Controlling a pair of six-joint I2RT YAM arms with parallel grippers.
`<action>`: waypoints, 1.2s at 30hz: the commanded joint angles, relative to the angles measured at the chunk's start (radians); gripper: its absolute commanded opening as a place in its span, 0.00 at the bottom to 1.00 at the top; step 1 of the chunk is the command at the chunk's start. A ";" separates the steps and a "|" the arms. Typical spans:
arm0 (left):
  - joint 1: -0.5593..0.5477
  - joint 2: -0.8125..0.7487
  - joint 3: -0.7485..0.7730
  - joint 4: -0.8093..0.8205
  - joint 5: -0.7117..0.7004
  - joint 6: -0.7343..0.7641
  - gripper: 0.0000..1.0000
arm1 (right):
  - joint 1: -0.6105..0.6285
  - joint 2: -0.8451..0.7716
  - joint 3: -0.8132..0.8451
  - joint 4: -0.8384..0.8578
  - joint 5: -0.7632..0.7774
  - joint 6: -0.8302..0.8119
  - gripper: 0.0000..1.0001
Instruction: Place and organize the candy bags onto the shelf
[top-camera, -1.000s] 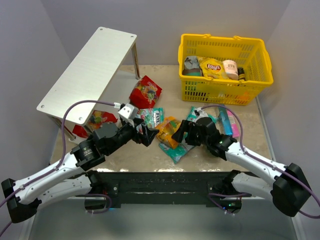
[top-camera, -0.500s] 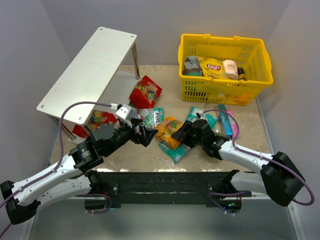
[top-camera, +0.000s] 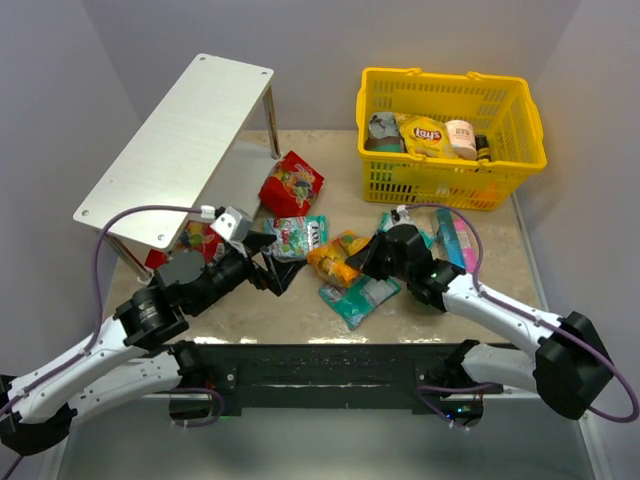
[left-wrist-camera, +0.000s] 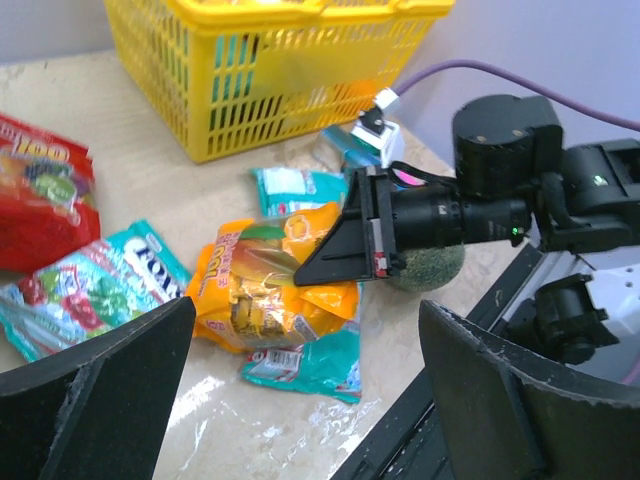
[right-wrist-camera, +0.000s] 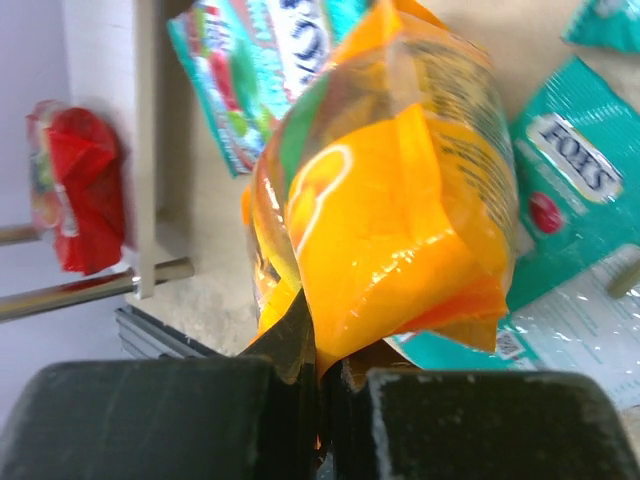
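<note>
Several candy bags lie in the middle of the table: an orange bag (top-camera: 335, 258), a green-white bag (top-camera: 298, 236), teal bags (top-camera: 358, 295) and a red bag (top-camera: 291, 184). My right gripper (top-camera: 362, 262) is shut on the near edge of the orange bag (right-wrist-camera: 400, 200), which bulges up in front of the jaws (right-wrist-camera: 325, 370). In the left wrist view the black fingers pinch the orange bag (left-wrist-camera: 260, 290) from the right. My left gripper (top-camera: 275, 265) hangs open to the left of the pile, nothing between its fingers (left-wrist-camera: 90, 400). The white shelf (top-camera: 180, 140) stands at the back left.
Another red bag (top-camera: 195, 240) lies under the shelf. A yellow basket (top-camera: 450, 130) with a chip bag and other items stands at the back right. A dark green ball (left-wrist-camera: 430, 265) sits beside the right gripper. A blue-pink packet (top-camera: 455, 243) lies right of the pile.
My right gripper has gone from open to shut on the orange bag's edge. My left arm has risen a little, still open.
</note>
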 joint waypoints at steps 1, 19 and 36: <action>-0.006 -0.046 0.104 0.011 0.111 0.095 0.99 | 0.004 -0.064 0.228 0.046 -0.066 -0.127 0.00; -0.006 -0.258 0.144 0.026 -0.094 0.225 0.99 | 0.123 0.436 0.800 0.235 -0.238 -0.364 0.00; -0.006 -0.374 0.059 0.023 -0.151 0.247 0.99 | 0.128 1.037 1.342 0.396 -0.318 -0.434 0.00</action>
